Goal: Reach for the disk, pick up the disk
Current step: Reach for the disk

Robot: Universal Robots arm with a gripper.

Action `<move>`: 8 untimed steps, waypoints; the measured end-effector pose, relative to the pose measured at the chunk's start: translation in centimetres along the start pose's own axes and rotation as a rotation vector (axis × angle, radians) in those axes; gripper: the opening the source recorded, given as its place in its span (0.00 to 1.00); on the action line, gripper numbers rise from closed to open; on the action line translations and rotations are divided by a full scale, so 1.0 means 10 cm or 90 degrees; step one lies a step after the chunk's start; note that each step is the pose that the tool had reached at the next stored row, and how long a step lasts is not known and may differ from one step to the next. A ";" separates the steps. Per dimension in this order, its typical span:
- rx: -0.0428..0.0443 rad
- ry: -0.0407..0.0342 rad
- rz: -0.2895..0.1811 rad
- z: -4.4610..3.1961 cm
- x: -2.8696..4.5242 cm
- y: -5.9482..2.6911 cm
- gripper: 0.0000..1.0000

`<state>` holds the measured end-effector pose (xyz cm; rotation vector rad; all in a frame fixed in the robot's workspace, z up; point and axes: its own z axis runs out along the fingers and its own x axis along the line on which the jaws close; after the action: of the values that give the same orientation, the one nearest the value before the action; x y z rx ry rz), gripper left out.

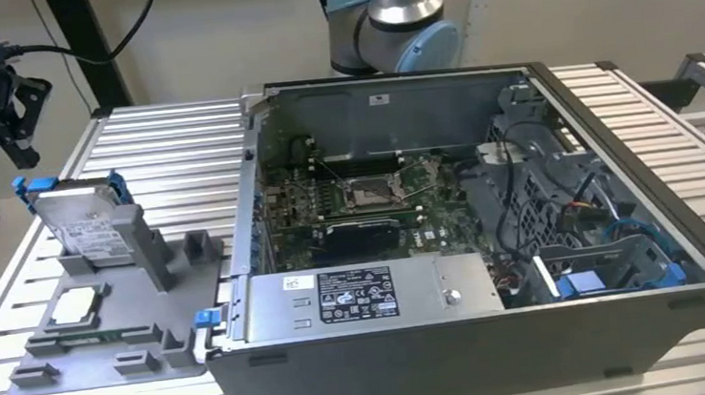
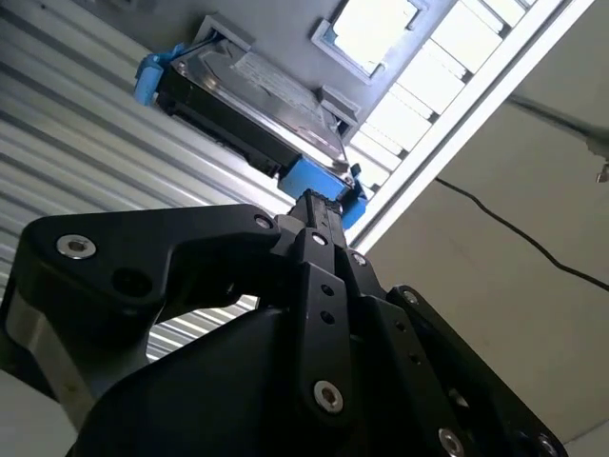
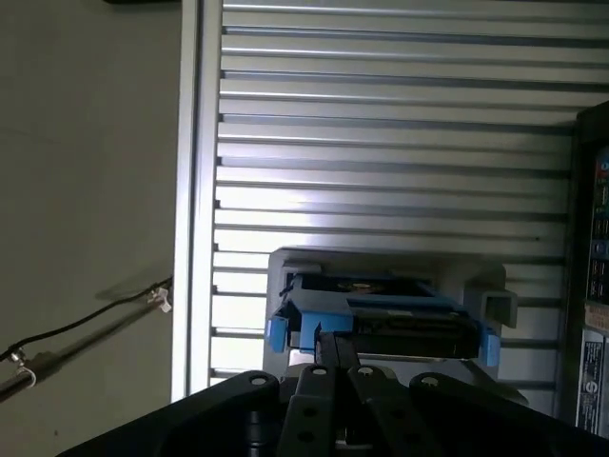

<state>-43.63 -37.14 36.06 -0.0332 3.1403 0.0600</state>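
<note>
The slatted metal table [image 1: 156, 138] carries an open computer case [image 1: 468, 341] and, on the exterior view's left of it, a grey holder [image 1: 99, 368]. The disk [image 1: 80, 221] stands upright on its edge in that holder, blue bracket around it, label face towards the exterior camera.

The step in hand looks like the reach. The claw [image 2: 317, 205] hangs above the disk and apart from it, with nothing in its grip. In both wrist views its two fingers lie pressed together, so I judge it closed and empty. As I read it, the pickup calls for two things. The fingers must spread wider than the disk is thick, and the claw must come down squarely over the top edge. The holder's grey posts stand close beside the drive and leave little room for a crooked approach.

The exterior view gives the whole layout and the clear gap between claw and disk, which the wrist views flatten. The first wrist view looks down on the disk's top edge, blue at both ends, with the fingers lined up near one end. The second wrist view shows the label side at a slant. It also shows the fingertips close to the blue corner, and beyond the drive the small white-topped chip [image 2: 371, 29] lying flat in the holder.
</note>
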 end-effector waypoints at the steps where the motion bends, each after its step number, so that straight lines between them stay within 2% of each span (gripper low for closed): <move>1: 0.0000 0.0000 0.000 0.000 0.000 0.000 0.00; 4: 0.0001 0.0004 -0.009 -0.001 0.001 0.000 0.00; 8: 0.0003 0.0014 -0.037 0.000 0.002 0.000 0.00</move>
<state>-43.65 -37.14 36.06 -0.1245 3.1391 0.0592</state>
